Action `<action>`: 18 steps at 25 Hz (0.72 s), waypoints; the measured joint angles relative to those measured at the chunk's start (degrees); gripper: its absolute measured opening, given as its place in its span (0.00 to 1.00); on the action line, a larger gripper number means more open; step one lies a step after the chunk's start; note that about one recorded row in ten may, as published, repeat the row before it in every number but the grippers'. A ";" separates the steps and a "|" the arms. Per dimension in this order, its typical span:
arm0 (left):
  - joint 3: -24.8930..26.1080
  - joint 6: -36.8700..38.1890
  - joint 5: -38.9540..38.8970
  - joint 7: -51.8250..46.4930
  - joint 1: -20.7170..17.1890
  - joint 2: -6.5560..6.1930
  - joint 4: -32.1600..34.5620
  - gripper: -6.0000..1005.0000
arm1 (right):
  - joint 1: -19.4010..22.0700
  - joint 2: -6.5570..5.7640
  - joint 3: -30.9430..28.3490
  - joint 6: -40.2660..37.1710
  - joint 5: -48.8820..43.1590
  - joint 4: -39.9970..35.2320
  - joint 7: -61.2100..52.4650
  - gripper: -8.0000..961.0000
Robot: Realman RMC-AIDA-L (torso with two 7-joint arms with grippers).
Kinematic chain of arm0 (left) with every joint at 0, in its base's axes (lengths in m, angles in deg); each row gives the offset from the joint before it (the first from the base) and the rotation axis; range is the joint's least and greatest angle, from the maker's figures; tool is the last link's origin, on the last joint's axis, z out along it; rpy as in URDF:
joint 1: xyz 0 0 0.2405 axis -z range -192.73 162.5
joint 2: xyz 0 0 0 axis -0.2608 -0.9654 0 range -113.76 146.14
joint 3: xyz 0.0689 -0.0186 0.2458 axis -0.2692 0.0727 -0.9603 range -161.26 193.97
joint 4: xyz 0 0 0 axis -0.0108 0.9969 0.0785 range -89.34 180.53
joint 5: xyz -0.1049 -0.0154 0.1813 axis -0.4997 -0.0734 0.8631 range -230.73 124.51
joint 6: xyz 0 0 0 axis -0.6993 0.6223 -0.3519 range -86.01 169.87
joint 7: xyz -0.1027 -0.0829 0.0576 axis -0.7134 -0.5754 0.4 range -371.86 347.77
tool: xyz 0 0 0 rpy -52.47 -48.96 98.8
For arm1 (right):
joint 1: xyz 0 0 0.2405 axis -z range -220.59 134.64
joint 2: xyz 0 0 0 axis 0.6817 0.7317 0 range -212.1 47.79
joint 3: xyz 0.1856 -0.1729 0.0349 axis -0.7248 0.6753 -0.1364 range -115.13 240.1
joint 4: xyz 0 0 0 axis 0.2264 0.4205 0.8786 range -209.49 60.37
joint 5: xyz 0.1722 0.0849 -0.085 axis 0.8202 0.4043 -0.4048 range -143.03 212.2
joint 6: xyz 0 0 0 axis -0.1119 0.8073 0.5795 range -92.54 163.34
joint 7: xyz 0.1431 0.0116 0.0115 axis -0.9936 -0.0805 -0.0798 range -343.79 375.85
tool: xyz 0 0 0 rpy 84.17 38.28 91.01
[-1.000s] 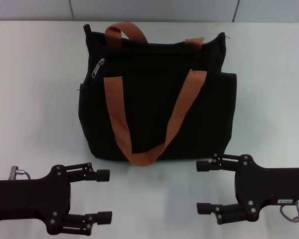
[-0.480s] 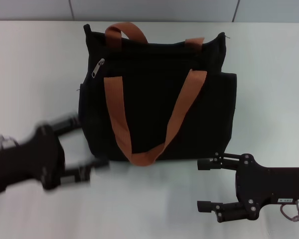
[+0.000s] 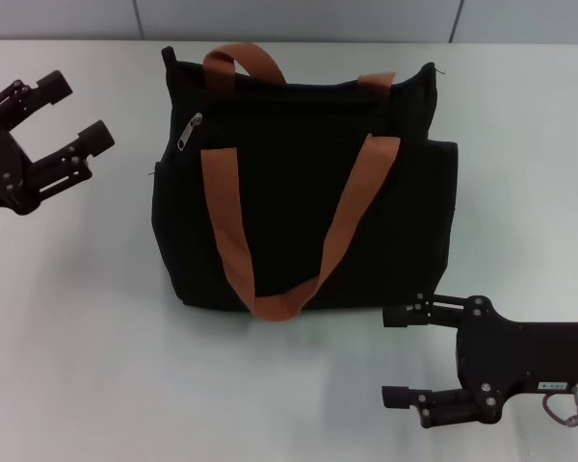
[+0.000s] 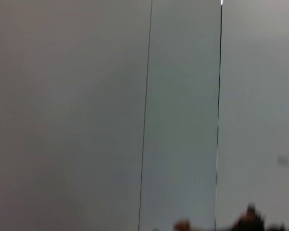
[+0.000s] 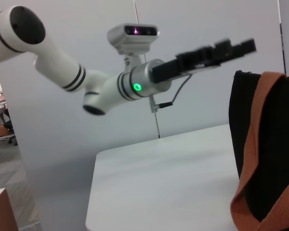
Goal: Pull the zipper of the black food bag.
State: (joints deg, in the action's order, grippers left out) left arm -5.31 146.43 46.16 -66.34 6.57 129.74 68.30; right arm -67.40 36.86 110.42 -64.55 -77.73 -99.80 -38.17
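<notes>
step: approach | left gripper (image 3: 72,114) at 10 o'clock of the bag (image 3: 299,192), raised, fingers spread to take the zipper pull (image 3: 189,132) | pull lies at the bag's 10 o'clock corner, untouched, near that gripper | right gripper (image 3: 393,356) at 5 o'clock, fingers apart, empty, likely parked clear of the strap (image 3: 233,231)

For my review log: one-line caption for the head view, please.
Left gripper open beside the black food bag, short of its zipper; right gripper open, near front.
</notes>
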 joint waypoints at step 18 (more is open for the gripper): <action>-4.61 -18.23 10.53 7.75 6.78 1.66 3.15 0.77 | -0.55 -0.10 -0.03 0.19 0.37 -0.22 -1.21 0.81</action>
State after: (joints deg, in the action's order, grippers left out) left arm -9.93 128.20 56.69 -58.59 13.35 131.39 71.44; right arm -67.95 36.76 110.38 -64.37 -77.36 -100.02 -39.38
